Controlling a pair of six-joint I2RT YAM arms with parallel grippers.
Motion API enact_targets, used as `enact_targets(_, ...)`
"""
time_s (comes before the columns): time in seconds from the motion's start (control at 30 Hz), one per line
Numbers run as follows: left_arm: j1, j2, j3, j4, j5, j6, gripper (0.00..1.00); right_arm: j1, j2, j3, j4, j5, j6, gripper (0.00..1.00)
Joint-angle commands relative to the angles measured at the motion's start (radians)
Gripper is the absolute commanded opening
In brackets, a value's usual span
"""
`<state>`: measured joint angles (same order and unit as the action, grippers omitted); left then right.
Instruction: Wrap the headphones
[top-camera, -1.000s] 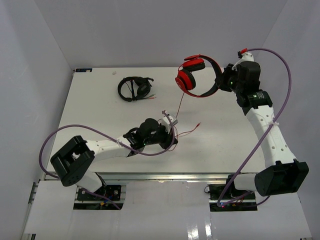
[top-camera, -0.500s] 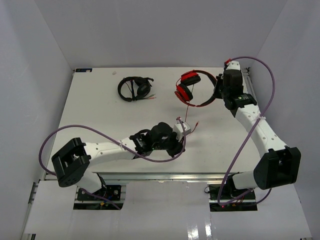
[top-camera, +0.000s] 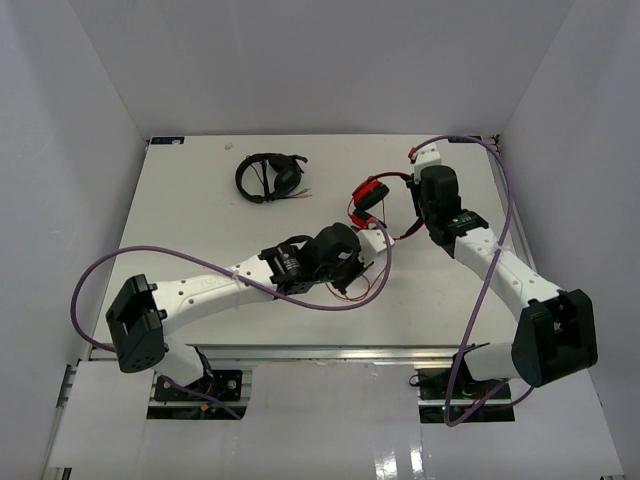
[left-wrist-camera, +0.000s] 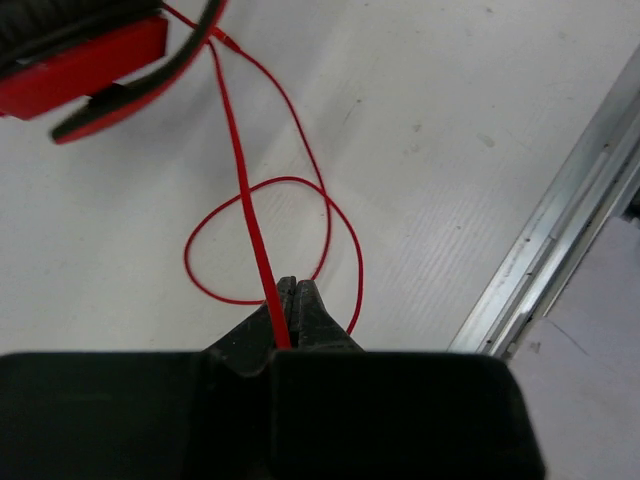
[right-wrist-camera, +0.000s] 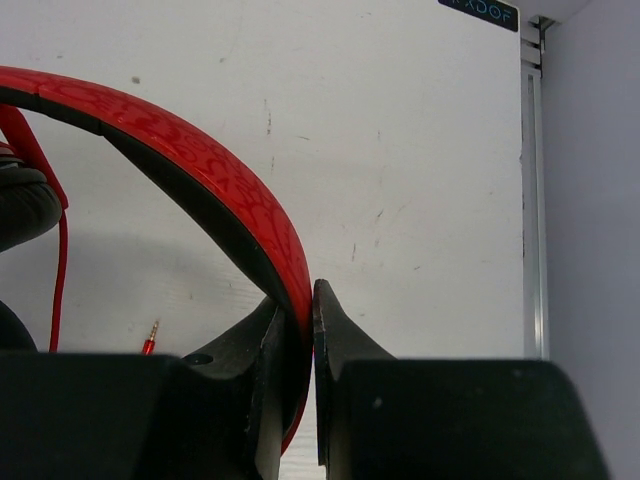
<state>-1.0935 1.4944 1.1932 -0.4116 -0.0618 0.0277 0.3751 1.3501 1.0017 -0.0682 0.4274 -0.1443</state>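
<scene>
Bases of both arms sit at the near edge of the white table (top-camera: 200, 220), and each arm reaches in toward the middle right. The left end effector (left-wrist-camera: 297, 298) is pinched together on the thin red cable (left-wrist-camera: 245, 180). From the closed tips one strand runs straight up to the headphones (top-camera: 370, 192), and a slack loop of the same cable lies on the table just ahead of the tips, crossing that strand. A metal rail (left-wrist-camera: 560, 230) edges the table to the right in the left wrist view.

Just beyond, the red headphones are right of the table's centre, between the two wrists, with one red ear cup (left-wrist-camera: 85, 65) close to the left end effector. The right end effector (right-wrist-camera: 308, 300) is clamped on the glossy red headband (right-wrist-camera: 200, 165), one finger on each face of the band. The cable's jack plug (right-wrist-camera: 150, 336) lies on the table under the arch of the band.

Farther back and to the left, well apart, lie the smaller black headphones (top-camera: 268, 177).
</scene>
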Motion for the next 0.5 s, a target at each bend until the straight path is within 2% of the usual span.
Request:
enact_targets(0.0, -0.006, -0.051, 0.085, -0.127, -0.144, 0.117, 0.0, 0.027, -0.092, -0.021, 0.175, -0.084, -0.281, 0.08)
enact_targets(0.2, -0.006, -0.018, 0.134, -0.12, -0.247, 0.189, 0.0, 0.053, -0.138, -0.016, 0.047, -0.299, -0.429, 0.08)
enact_targets(0.3, -0.006, 0.0, 0.149, -0.097, -0.307, 0.214, 0.0, 0.056, -0.146, -0.006, -0.035, -0.399, -0.456, 0.08)
enact_targets(0.47, -0.003, -0.011, 0.117, -0.008, -0.357, 0.257, 0.0, 0.059, -0.167, -0.026, -0.081, -0.512, -0.465, 0.08)
